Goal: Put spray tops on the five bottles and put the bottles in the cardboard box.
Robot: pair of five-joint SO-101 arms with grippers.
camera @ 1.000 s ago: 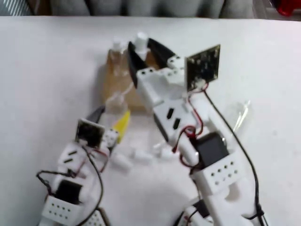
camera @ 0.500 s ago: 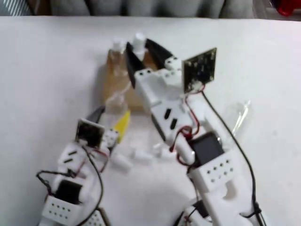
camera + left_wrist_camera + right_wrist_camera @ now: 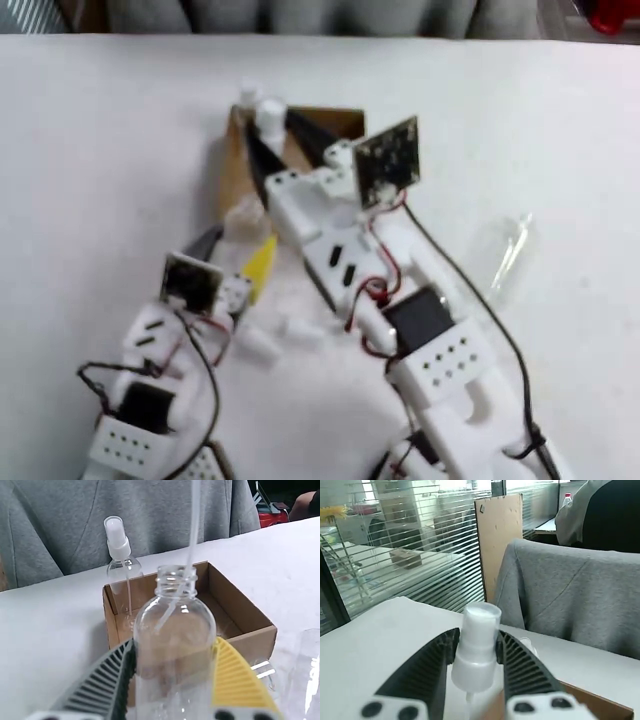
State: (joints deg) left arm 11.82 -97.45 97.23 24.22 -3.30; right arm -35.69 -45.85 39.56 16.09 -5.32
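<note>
The left gripper [image 3: 174, 649] has its jaws clenched on an upright clear bottle [image 3: 172, 622], near the cardboard box [image 3: 248, 614] on the white worktop [image 3: 50, 630]. The right gripper [image 3: 477, 634] has its jaws grasping a spray top [image 3: 480, 616], whose tube dips into that bottle's neck.

Clear glossy plastic bottle [image 3: 174, 645], matt cardboard box [image 3: 245, 615]

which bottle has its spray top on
The far bottle at the back of the cardboard box; the gripped bottle in the left gripper has an open neck.
</note>
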